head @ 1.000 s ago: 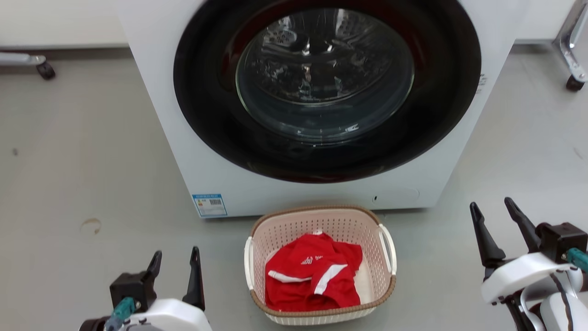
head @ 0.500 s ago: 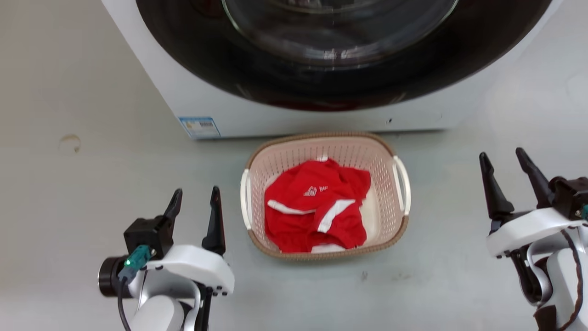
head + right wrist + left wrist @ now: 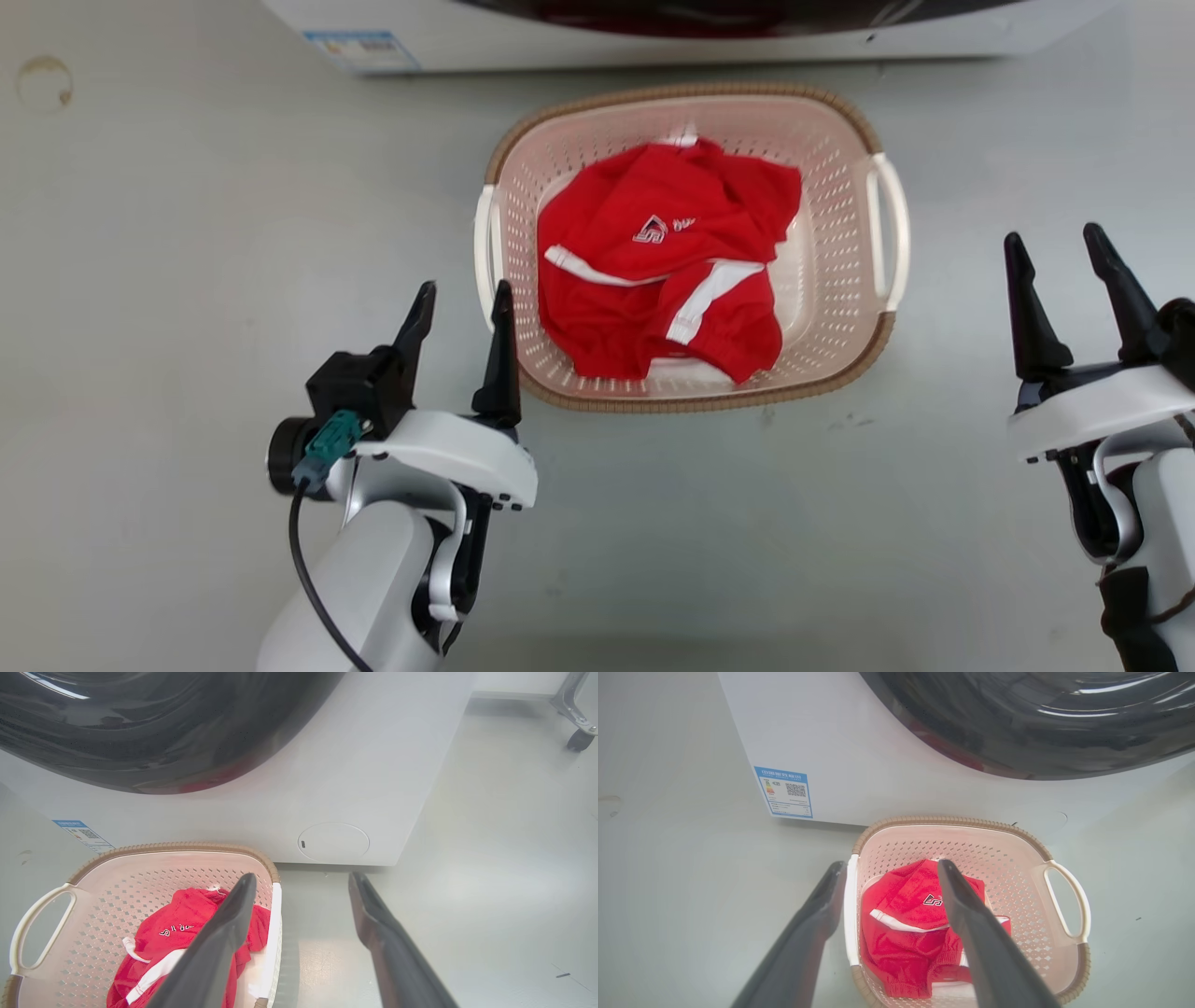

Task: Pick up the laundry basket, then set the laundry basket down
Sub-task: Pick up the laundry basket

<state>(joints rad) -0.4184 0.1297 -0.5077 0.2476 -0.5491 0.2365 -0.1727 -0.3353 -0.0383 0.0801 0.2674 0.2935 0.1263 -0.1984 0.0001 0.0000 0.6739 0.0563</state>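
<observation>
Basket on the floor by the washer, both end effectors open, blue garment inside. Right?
No: the garment in the laundry basket is red with white trim, not blue, as the head view shows. The rest holds: basket on the floor by the washing machine, left end effector and right end effector both open.

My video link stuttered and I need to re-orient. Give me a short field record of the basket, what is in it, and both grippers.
basket: laundry basket, upright on the floor in front of the washing machine
contents: red garment with white stripes
left gripper: open, close to the basket's left handle, holding nothing
right gripper: open, off to the basket's right, apart from it
status: basket not yet gripped
</observation>
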